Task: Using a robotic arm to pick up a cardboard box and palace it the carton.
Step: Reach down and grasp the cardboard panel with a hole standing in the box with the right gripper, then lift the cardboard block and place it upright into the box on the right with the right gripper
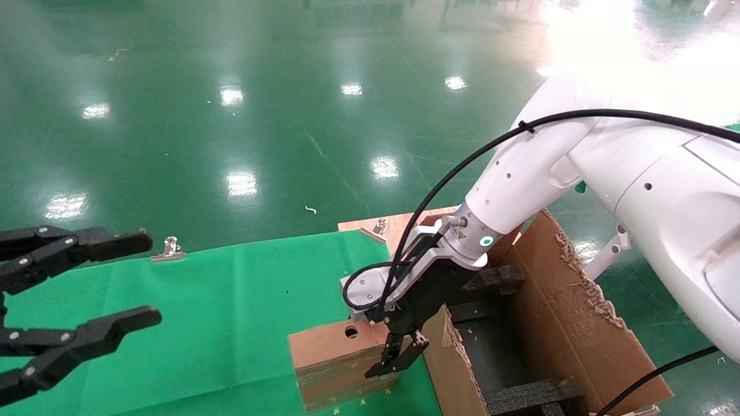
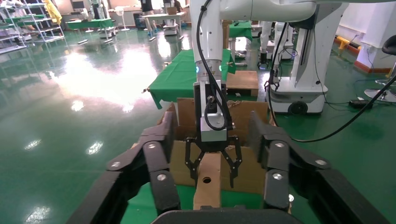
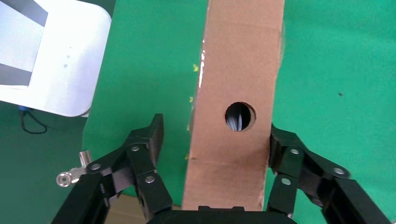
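Beside the carton, the right gripper sits wide open around the box, one finger apart.

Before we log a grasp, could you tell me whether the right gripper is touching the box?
Cannot tell. In the right wrist view the right gripper straddles the box: one finger shows a gap, the other meets its edge.

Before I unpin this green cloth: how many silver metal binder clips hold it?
3 visible: one silver metal binder clip on the green cloth's far edge, two more clips near the large brown carton. Others may be hidden.
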You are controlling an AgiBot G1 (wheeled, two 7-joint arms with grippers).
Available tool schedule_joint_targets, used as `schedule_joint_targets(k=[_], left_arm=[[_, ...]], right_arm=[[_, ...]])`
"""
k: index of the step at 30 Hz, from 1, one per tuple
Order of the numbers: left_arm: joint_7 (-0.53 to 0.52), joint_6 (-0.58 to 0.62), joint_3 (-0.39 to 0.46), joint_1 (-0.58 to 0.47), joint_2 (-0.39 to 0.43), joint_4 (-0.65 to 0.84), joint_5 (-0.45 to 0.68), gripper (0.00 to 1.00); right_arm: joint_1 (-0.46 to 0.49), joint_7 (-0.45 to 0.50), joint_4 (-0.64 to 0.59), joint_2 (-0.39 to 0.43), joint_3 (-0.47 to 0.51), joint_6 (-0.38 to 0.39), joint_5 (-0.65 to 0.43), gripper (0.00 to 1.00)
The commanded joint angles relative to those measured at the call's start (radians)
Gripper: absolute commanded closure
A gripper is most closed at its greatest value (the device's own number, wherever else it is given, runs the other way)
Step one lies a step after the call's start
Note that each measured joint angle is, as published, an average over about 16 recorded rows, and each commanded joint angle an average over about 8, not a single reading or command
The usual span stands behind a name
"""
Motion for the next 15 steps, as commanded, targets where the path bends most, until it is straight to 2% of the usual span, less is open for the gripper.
schedule_joint_targets(k=[1, 15], left_arm=[[0.000, 0.000, 0.000, 0.000, 0.000, 0.000, 0.000, 0.00], [0.000, 0.000, 0.000, 0.000, 0.000, 0.000, 0.000, 0.00]], right_arm=[[-0.001, 0.001, 0.001, 0.001, 0.001, 0.000, -0.001, 1.00], [-0.003, 0.002, 0.003, 0.002, 0.004, -0.002, -0.004, 1.00]])
